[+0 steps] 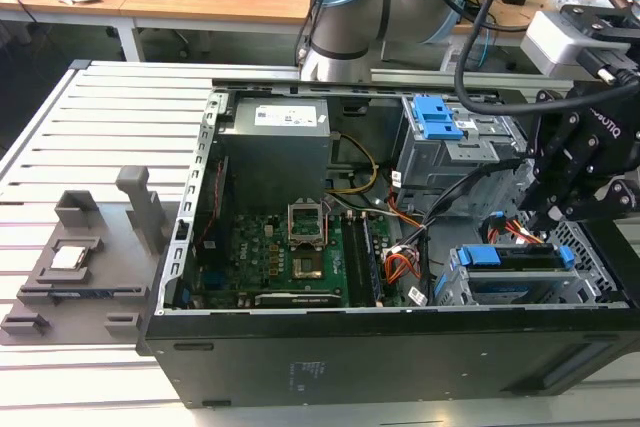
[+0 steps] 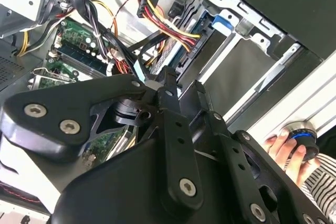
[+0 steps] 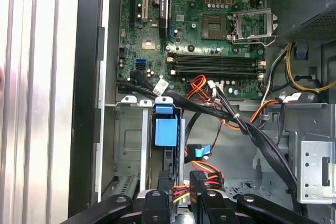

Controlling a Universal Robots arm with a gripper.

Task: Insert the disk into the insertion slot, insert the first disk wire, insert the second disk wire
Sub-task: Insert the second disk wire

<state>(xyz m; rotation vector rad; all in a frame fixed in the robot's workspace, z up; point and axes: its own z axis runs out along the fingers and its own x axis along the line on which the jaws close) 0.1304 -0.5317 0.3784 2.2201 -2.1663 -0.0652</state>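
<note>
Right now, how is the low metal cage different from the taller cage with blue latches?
The low cage holds the blue-framed disk; the taller cage carries blue latches on top. In the exterior view the low cage lies nearer the camera, the taller cage behind it. Both are grey metal, inside the computer case.

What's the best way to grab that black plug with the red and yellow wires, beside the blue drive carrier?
Probably by the black plug body itself, pinching its two broad flat faces rather than the loose red and yellow wires, which would bend and slip. Come in from the end where the wires leave it, so the mating end stays free. It lies close beside the blue drive carrier, so room is tight.
</note>
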